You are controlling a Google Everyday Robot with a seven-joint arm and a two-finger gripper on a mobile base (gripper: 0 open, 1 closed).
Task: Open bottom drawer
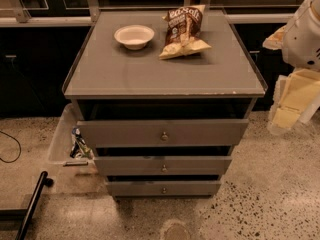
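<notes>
Grey desk (165, 79), three drawer fronts stacked, seen from above and in front. Bottom drawer (140, 188) sits lowest, just above the speckled floor (270, 204); slimmest front, small round knob (163, 190) at centre. Dark gap above it; cannot tell whether it is shut flush or slightly ajar. Middle drawer (130, 165) and top drawer (125, 132) carry matching knobs directly above.

Pincer (290, 106) hangs at the right edge of view, beside the desk's right corner, well apart from the bottom knob and much higher than it. Only partly in view; it is spread wide open. It holds nothing that I can see.

On the desk top: white bowl (134, 36), chip bag (184, 31) just beside it. Clear bin (60, 134) on the floor at the left side.

Task judged not begun: no contact with any drawer.

Risks from here:
- Wrong knob. All three line up vertically and look alike; the middle one is near the target.
- Overhanging desk top juts past the fronts; a low approach from the right could clip that edge and jolt bowl and bag.
- Knob is small and round; an off-centre pinch likely slips on the pull.
- A pull angled from the right may bind the drawer.
- Target is close to the floor; little room beneath.
</notes>
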